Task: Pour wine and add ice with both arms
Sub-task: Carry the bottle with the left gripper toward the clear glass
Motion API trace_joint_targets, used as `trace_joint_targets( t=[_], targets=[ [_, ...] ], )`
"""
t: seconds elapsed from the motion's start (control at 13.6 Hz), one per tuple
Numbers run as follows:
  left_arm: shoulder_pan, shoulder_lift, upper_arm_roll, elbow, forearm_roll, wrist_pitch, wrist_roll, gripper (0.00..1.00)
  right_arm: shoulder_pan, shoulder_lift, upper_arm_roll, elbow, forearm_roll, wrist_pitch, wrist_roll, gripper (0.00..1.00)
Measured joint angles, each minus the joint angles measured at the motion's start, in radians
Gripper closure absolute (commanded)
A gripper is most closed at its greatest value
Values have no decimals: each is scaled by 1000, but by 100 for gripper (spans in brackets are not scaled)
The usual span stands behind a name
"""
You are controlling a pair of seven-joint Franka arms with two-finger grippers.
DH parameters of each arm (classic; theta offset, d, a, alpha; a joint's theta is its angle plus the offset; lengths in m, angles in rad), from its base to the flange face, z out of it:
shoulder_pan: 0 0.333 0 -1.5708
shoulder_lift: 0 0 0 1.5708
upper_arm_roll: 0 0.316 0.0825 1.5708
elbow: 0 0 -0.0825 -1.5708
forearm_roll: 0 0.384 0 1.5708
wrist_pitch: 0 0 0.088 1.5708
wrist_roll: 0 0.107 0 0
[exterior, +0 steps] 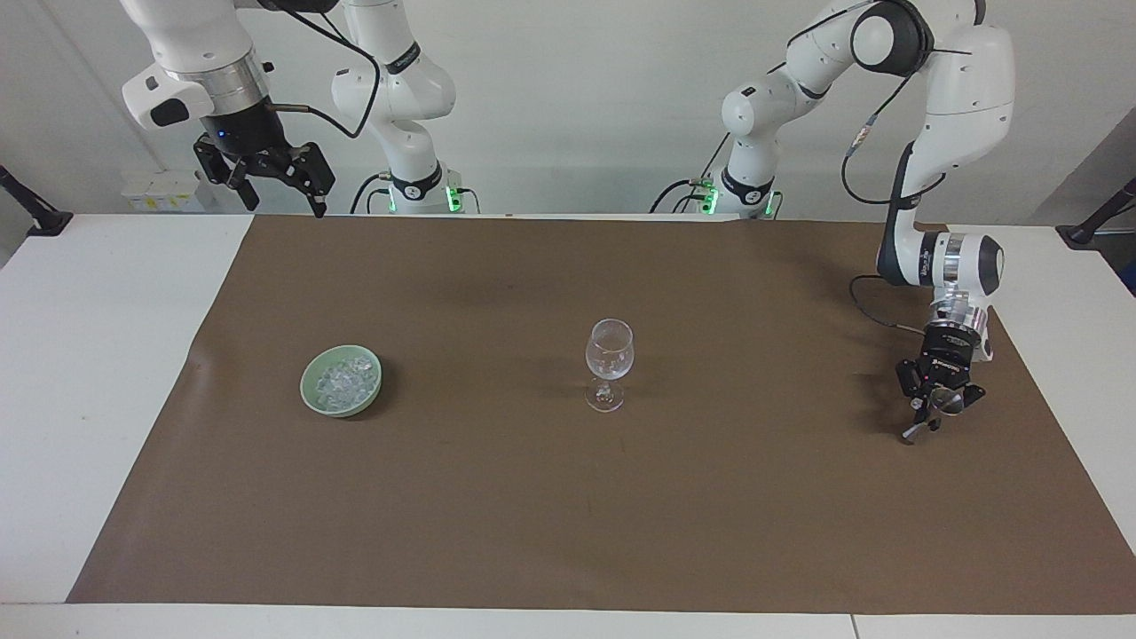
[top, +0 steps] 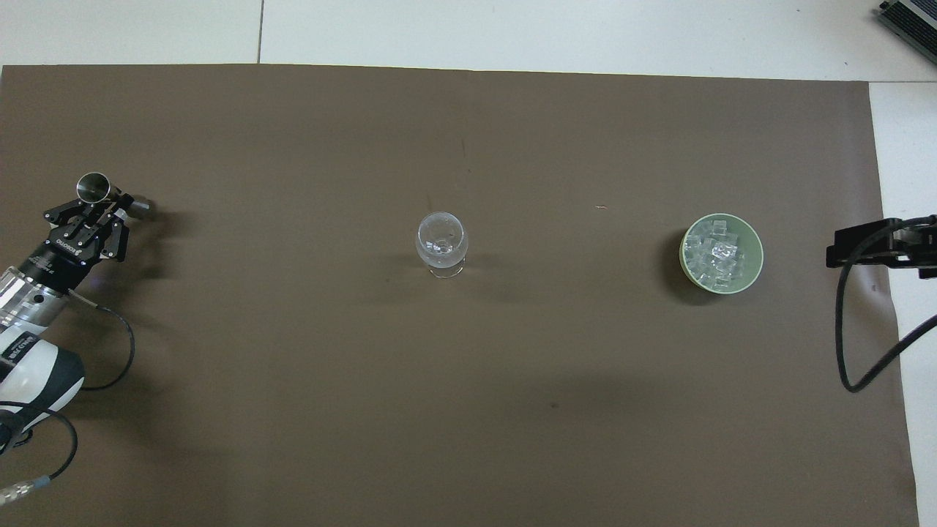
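Note:
A clear stemmed wine glass (exterior: 609,359) (top: 441,244) stands mid-mat. The ice (exterior: 343,379) (top: 719,251) fills a pale green bowl (exterior: 312,397) (top: 687,261) toward the right arm's end. My left gripper (exterior: 932,414) (top: 102,207) is shut on a small steel jigger (exterior: 946,401) (top: 93,187), held tilted just over the mat at the left arm's end. High over the mat's corner near its own base, my right gripper (exterior: 280,193) (top: 867,245) waits open with nothing in it. No wine shows in view.
The brown mat (exterior: 568,532) (top: 468,410) covers most of the white table (exterior: 98,355). A black clamp (exterior: 1096,217) stands at the table corner near the left arm.

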Motion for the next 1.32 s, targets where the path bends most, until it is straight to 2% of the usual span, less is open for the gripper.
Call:
trace_joint_targets(
  t=[0.81, 1.32],
  targets=[
    [-204, -62, -2, -1, -109, 109, 4, 100, 0, 0, 0, 0, 0, 0, 0, 0],
    [-324, -106, -2, -1, -116, 166, 11, 100, 0, 0, 0, 0, 0, 0, 0, 0]
  ],
)
